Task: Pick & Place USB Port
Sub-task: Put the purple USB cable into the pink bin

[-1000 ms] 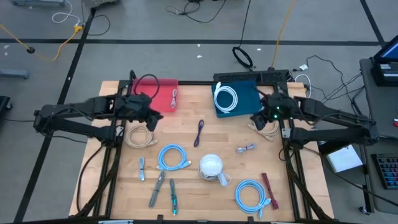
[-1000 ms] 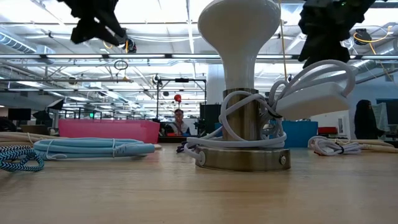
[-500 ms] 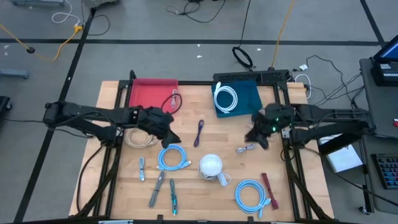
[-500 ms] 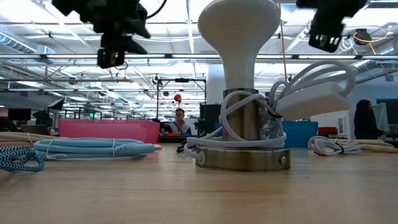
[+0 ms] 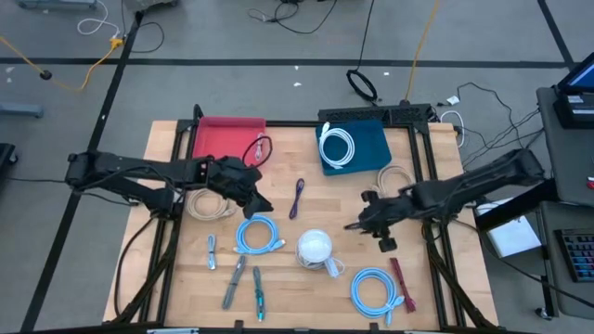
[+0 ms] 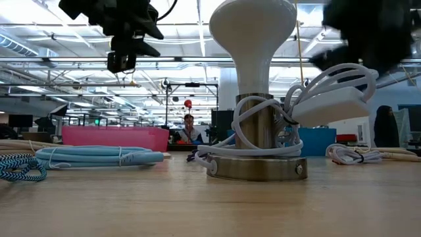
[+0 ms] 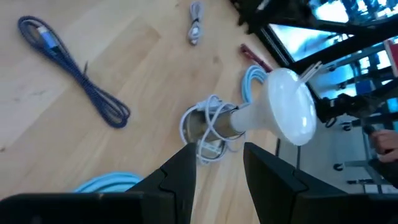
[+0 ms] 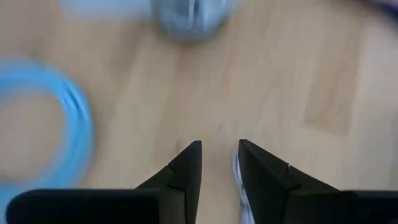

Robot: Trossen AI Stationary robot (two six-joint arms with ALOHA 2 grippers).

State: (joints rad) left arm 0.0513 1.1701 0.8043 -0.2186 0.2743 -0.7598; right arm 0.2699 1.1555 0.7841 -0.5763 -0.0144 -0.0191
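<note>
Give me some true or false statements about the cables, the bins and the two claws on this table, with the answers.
1. A white coiled cable lies in the blue bin. True.
2. The red bin is empty. False: a small cable lies at its edge nearest the blue bin.
3. The left claw hovers above the table with nothing between its fingers. True.
4. The right claw is over the blue bin. False: it is low over the wood by the small grey cable.
5. The lamp has a white cord wrapped round its base. True.
</note>
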